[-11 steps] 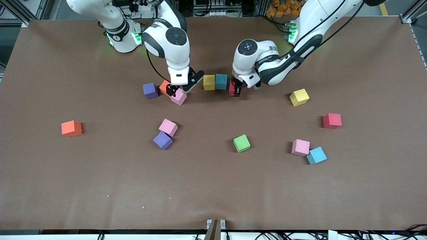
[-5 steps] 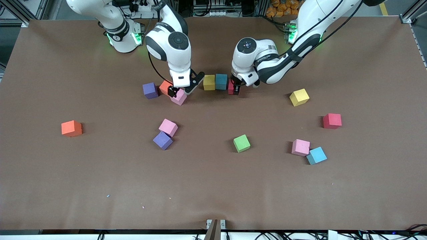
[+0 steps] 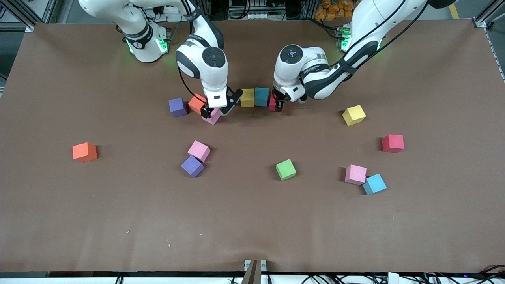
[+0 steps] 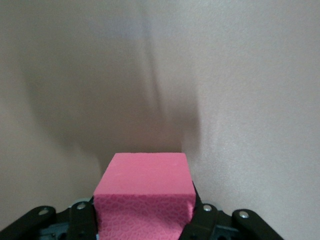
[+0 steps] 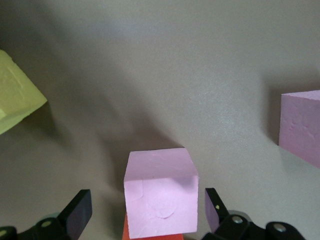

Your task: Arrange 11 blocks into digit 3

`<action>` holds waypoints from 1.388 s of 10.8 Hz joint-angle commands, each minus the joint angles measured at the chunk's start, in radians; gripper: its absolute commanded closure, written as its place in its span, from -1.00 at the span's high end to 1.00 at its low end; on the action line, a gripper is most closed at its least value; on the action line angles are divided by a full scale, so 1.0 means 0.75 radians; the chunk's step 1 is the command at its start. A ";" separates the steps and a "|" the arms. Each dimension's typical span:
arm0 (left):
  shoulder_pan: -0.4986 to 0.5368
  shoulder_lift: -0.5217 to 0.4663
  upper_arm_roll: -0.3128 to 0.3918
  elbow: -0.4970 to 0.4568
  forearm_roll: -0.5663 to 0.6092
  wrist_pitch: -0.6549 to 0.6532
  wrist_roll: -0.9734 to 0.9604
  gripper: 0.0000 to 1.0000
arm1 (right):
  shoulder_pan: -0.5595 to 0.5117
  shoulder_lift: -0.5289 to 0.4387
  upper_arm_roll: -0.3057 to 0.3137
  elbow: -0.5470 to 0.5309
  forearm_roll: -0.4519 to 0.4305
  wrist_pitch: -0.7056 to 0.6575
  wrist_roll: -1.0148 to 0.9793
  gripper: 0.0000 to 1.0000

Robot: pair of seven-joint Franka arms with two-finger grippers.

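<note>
We see the row for the digit 3 starting in the upper middle of the front view. A yellow block [image 3: 247,97] and a light blue block [image 3: 261,96] sit side by side there, touching.

The left gripper [image 3: 277,105] is closed on a red block [image 3: 272,103]. In the left wrist view the block sits snug between the two fingers. A second ago this red block was a little lower in the frame and apart from the row. Now it has slid up, and it looks like it touches the light blue block on the side toward the left arm's end of the table. We think the top line of the 3 is about ready: three blocks in a row. The left gripper has not let go yet.

The right gripper [image 3: 214,112] has moved too. It has come a bit closer to the row, and its fingers stand wide open, one on each side of a pink block [image 3: 212,117]. It is not holding the block yet. An orange block [image 3: 196,103] sits just beside the pink one, and a purple block [image 3: 177,107] is next to that.

We think the pink block is the next one to be picked up. Many blocks, like the green block [image 3: 285,169] in the lower middle, wait on the table [image 3: 252,228], so most of the 3 is not built yet.
</note>
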 commanded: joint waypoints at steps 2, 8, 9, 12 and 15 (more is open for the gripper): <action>-0.033 0.001 -0.007 -0.012 0.114 0.029 -0.441 -0.53 | -0.016 0.015 -0.004 -0.022 0.010 0.016 -0.053 1.00; -0.037 0.003 -0.007 -0.010 0.114 0.031 -0.476 -0.50 | -0.024 0.041 -0.036 -0.089 0.012 0.130 -0.116 1.00; -0.039 0.003 -0.007 -0.010 0.114 0.031 -0.478 -0.50 | -0.024 0.059 -0.036 -0.091 0.012 0.152 -0.116 1.00; -0.047 0.003 -0.007 -0.006 0.114 0.031 -0.484 -0.49 | -0.024 0.082 -0.036 -0.098 0.012 0.191 -0.120 0.68; -0.049 0.015 -0.007 0.002 0.114 0.031 -0.490 -0.47 | -0.024 0.090 -0.036 -0.098 0.012 0.200 -0.120 -0.51</action>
